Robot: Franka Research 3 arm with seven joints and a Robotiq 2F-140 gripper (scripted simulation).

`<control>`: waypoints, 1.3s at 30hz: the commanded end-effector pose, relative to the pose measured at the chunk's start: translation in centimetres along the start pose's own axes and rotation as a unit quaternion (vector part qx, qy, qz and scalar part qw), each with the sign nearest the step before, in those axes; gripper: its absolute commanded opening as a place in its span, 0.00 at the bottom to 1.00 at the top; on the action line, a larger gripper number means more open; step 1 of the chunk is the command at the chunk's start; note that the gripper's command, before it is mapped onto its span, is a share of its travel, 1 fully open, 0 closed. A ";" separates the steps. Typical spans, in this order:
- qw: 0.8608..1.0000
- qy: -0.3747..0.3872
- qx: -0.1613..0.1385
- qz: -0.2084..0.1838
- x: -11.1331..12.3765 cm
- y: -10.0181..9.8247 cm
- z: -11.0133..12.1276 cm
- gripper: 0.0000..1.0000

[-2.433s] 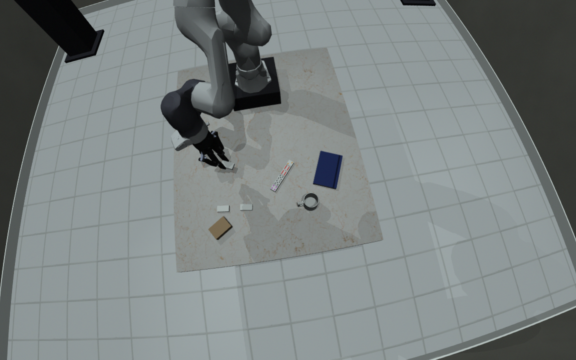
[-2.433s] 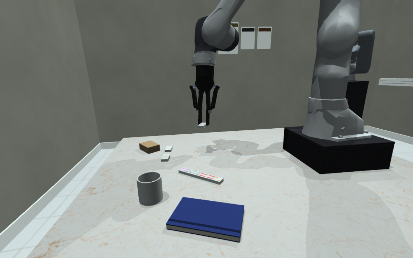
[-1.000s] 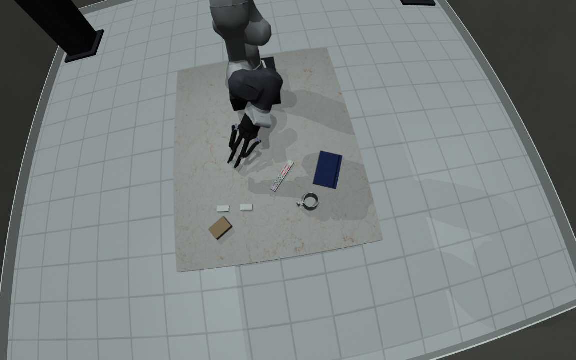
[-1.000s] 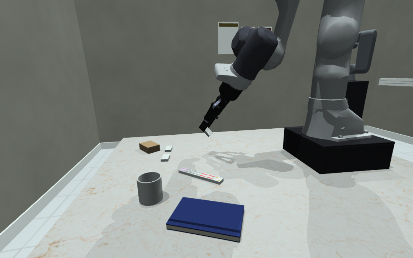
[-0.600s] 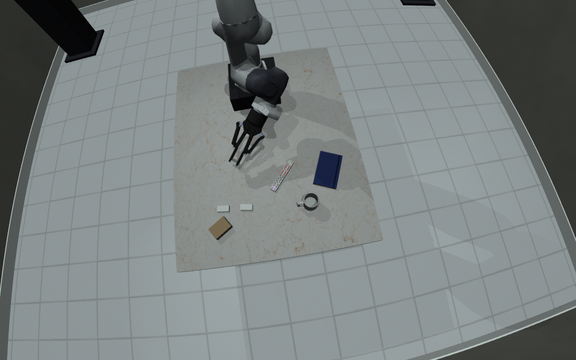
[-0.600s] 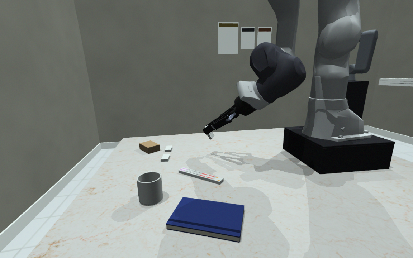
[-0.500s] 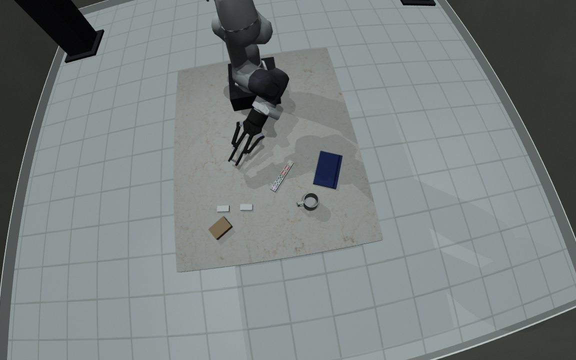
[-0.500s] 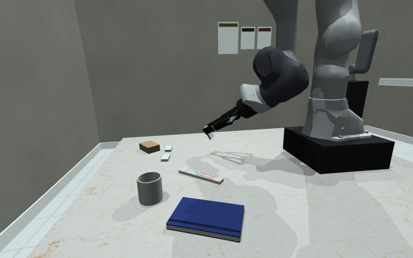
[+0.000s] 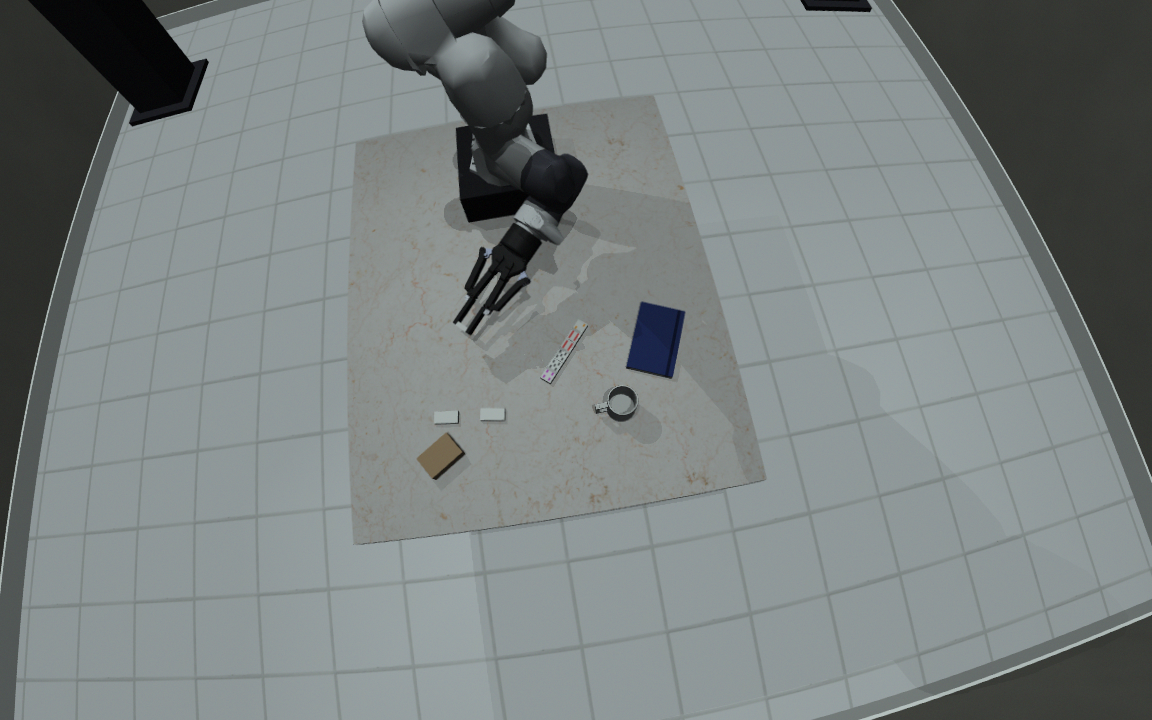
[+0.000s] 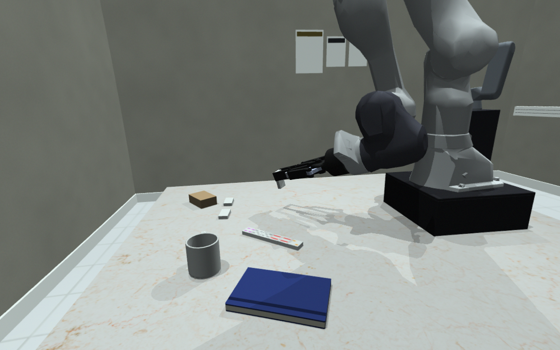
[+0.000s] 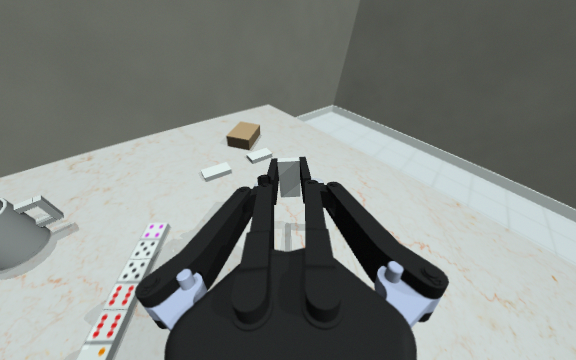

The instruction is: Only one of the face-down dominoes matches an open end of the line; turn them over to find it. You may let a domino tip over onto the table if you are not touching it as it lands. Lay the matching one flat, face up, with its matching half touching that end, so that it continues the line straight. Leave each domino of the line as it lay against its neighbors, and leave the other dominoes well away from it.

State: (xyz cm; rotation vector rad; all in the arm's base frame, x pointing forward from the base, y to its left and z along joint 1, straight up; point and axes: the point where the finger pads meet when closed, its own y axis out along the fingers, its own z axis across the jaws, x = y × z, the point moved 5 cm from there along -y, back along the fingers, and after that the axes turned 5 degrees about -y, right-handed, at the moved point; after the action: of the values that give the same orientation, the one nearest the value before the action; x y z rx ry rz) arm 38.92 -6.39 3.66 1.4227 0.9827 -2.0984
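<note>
— Where's the gripper (image 11: 288,172) and what is it doing?

— It reaches out almost level above the marble table (image 10: 404,278), well clear of the surface. Its fingers are pinching a white domino (image 11: 289,178) by its two long edges.

— Which way does that domino lie?

— Its long axis runs across the fingers' direction, with one short end below the tips. From the side it looks close to upright. I can't tell which face carries pips; only a plain grey side shows.

— And the line?

— The domino line (image 9: 562,351) lies flat and face up, well apart from the gripper, running diagonally between the arm's black base (image 10: 512,208) and the grey mug (image 10: 202,255). In the wrist view its halves read magenta, black, black, red, red, then what seems an orange pip at the near end, though that part is cut off.

— The others?

— Two face-down dominoes (image 9: 446,416) (image 9: 491,413) lie flat side by side near a brown block (image 9: 440,455), long axes roughly in one row. A blue notebook (image 9: 655,339) sits just beyond the line.
</note>
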 end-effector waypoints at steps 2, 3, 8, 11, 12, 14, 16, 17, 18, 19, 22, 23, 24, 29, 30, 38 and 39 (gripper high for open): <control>0.994 0.082 0.028 0.069 -1.6 1.1 0.6 0.23; 0.994 0.082 0.028 0.069 -1.4 1.1 0.5 0.23; 0.994 0.082 0.028 0.069 -1.0 1.2 0.4 0.23; 0.994 0.082 0.028 0.069 -0.5 1.4 0.3 0.23; 0.994 0.082 0.028 0.069 -0.3 1.5 0.2 0.23; 0.994 0.082 0.028 0.069 0.1 1.6 0.1 0.23; 0.994 0.082 0.028 0.069 0.6 1.8 0.0 0.23; 0.994 0.082 0.028 0.069 0.8 1.9 0.0 0.23; 0.994 0.082 0.028 0.069 1.1 2.0 -0.1 0.23; 0.994 0.082 0.028 0.069 1.3 2.0 -0.2 0.23; 0.994 0.082 0.028 0.069 2.2 2.3 -0.4 0.23; 0.994 0.082 0.028 0.069 2.4 2.4 -0.4 0.23; 0.994 0.082 0.028 0.069 2.4 2.4 -0.4 0.23; 0.994 0.082 0.028 0.069 3.6 2.8 -0.7 0.23; 0.994 0.082 0.028 0.069 3.8 2.9 -0.8 0.23; 0.994 0.082 0.028 0.069 5.7 3.6 -1.3 0.23; 0.994 0.082 0.028 0.069 5.9 3.6 -1.3 0.23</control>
State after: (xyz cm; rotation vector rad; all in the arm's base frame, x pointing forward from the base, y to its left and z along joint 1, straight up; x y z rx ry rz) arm 39.57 -7.56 -2.96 1.6355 0.8628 -1.9777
